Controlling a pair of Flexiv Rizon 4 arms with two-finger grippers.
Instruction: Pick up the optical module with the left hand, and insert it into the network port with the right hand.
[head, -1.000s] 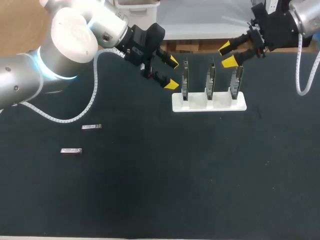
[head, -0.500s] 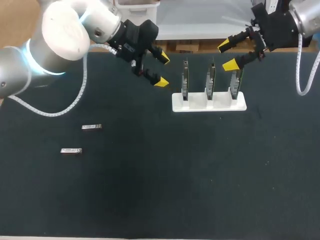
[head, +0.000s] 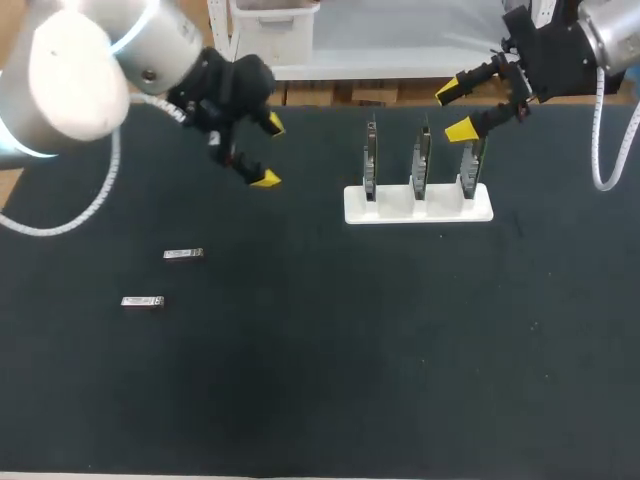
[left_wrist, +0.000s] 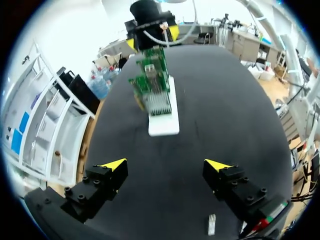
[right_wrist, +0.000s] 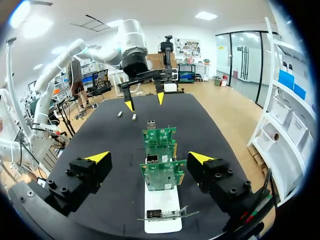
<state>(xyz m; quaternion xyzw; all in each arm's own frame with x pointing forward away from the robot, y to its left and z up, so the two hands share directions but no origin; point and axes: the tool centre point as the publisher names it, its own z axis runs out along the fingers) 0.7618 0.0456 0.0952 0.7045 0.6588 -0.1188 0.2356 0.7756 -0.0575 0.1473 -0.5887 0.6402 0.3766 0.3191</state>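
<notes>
Two small silver optical modules (head: 183, 254) (head: 142, 301) lie on the dark mat at the left. Three upright green port boards (head: 423, 160) stand in a white holder (head: 418, 210) at the back middle. My left gripper (head: 270, 151) hangs open and empty between the modules and the holder, above the mat. In the left wrist view its fingers (left_wrist: 165, 165) frame the holder (left_wrist: 163, 125) ahead, and one module (left_wrist: 212, 224) lies near the right finger. My right gripper (head: 455, 111) is open and empty, just above the rightmost board. In the right wrist view its fingers (right_wrist: 149, 157) straddle the row of boards (right_wrist: 161, 172).
The mat (head: 380, 350) spreads wide in front of the holder. In the right wrist view the left gripper (right_wrist: 145, 101) shows beyond the boards, with both modules (right_wrist: 120, 114) (right_wrist: 134, 117) near it. The right gripper's black body (left_wrist: 150, 15) stands behind the boards in the left wrist view.
My left arm has swung left, away from the holder and toward the modules' side. My right gripper's fingers spread wider early on and it has since held still over the right board.
</notes>
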